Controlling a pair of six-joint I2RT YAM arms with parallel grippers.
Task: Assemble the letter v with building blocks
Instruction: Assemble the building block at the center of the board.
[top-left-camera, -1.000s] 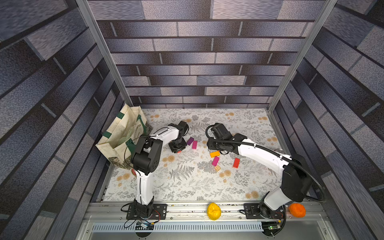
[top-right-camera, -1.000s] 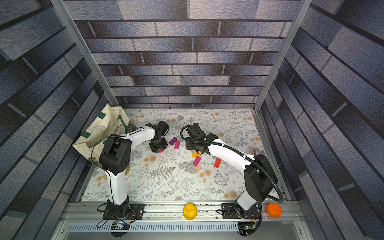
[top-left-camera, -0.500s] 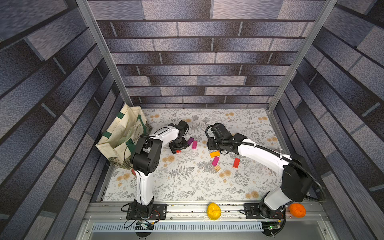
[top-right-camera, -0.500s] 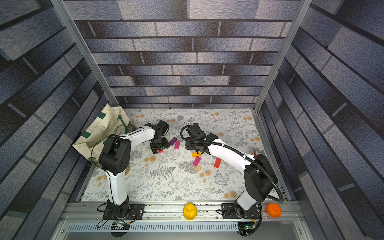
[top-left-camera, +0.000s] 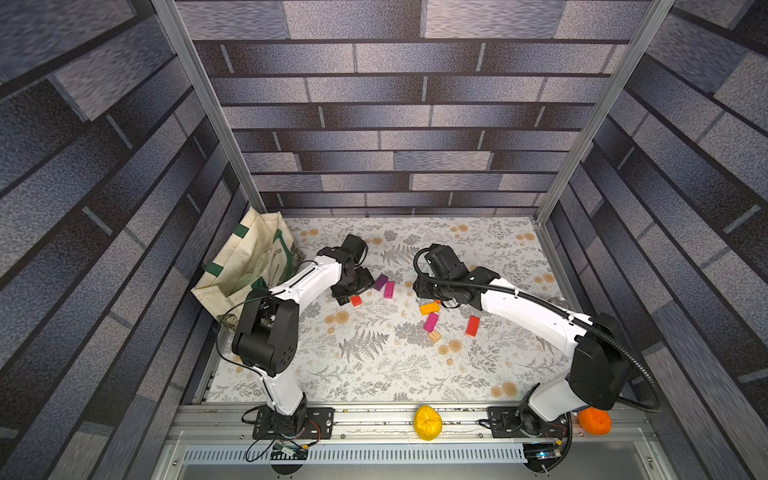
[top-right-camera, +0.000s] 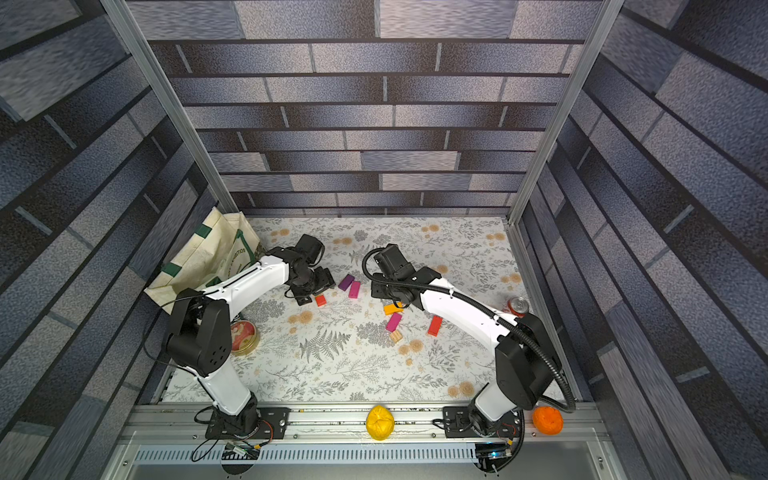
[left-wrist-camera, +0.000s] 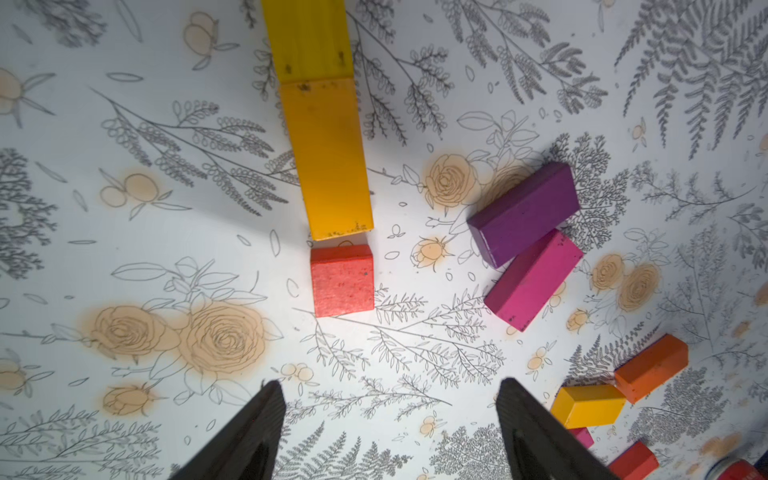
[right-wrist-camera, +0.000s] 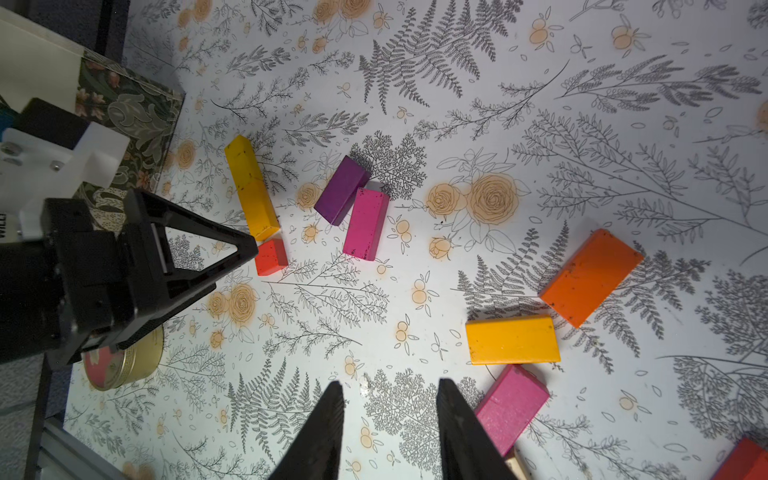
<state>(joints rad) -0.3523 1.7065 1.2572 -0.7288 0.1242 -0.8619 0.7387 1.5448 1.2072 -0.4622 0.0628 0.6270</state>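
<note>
In the left wrist view two yellow blocks (left-wrist-camera: 328, 162) lie end to end, and a small red block (left-wrist-camera: 342, 279) sits just past their end with a thin gap. My left gripper (left-wrist-camera: 388, 386) hangs open over the cloth near that red block (top-left-camera: 355, 300), holding nothing. A purple block (top-left-camera: 380, 281) and a magenta block (top-left-camera: 389, 289) lie touching beside it. My right gripper (right-wrist-camera: 391, 386) is open and empty above bare cloth. Close to it lie a yellow-orange block (right-wrist-camera: 513, 338), an orange block (right-wrist-camera: 590, 276), a magenta block (top-left-camera: 431, 322), a wood cube (top-left-camera: 434, 336) and a red block (top-left-camera: 472, 325).
A cloth tote bag (top-left-camera: 245, 266) leans at the back left, with a round tin (top-right-camera: 243, 334) in front of it. A red soda can (top-right-camera: 517, 305) stands at the right edge. On the front rail sit a yellow lump (top-left-camera: 426, 422) and an orange lump (top-left-camera: 595, 419).
My left gripper has opened and let go of the small red block, which now lies at the end of the yellow row. The right arm has moved only slightly.
</note>
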